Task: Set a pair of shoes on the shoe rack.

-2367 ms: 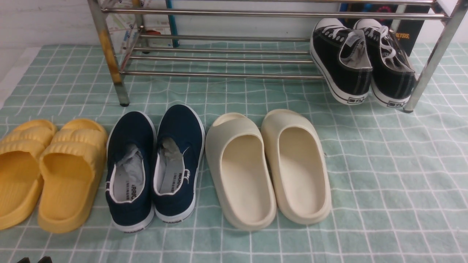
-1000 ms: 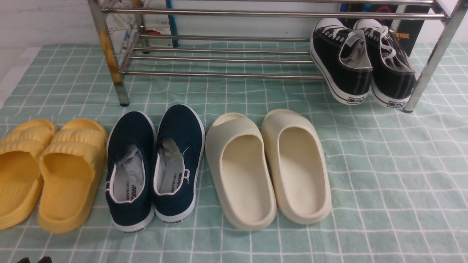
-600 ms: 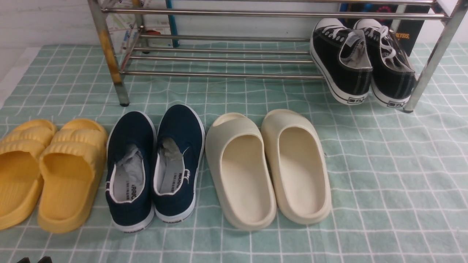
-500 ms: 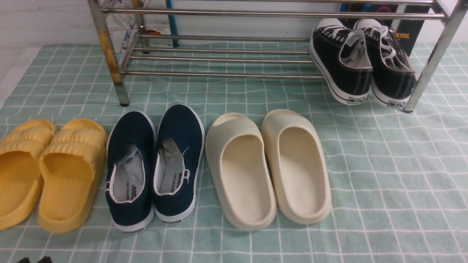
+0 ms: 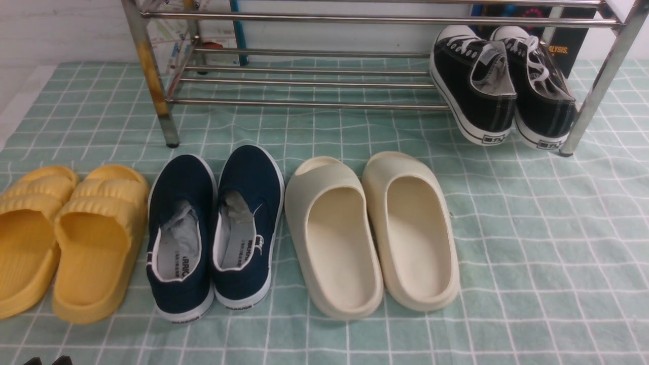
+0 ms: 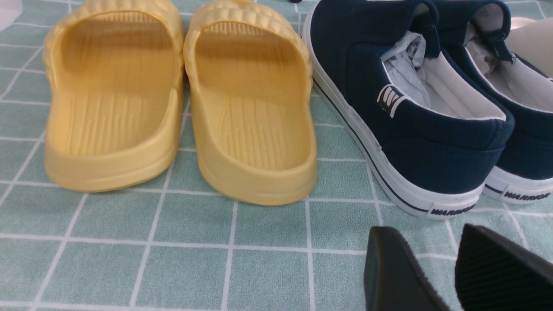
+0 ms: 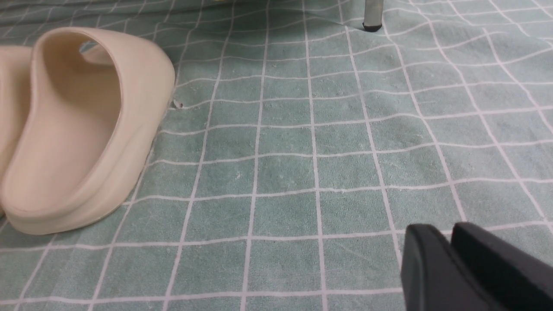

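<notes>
Looks to me like the placing part is done, so the step in hand is really just finishing clean. The pair of black canvas low-top sneakers with white laces and rubber toe caps (image 5: 489,114) sits at about one o'clock in the front view, on the lower tier of the wide shiny chrome-tube shoe rack (image 5: 314,105), side by side, toes aimed near eleven o'clock. Heels poke out past the front tube (kinda normal for a shelf that shallow, imo), so I'd resist nudging them: a bump could tip one off or jam it into the rack leg.

The left gripper (image 6: 427,231) is down around seven o'clock, jaws clearly apart with nothing in them. The right gripper (image 7: 445,226) has just a narrow gap, also holding nothing. My advice: keep both arms low and back, no sweeping over the cream foam slides (image 5: 345,243) or the navy laceless slip-ons (image 5: 177,172). If you must fix the heels, push gently and straight toward twelve.
</notes>
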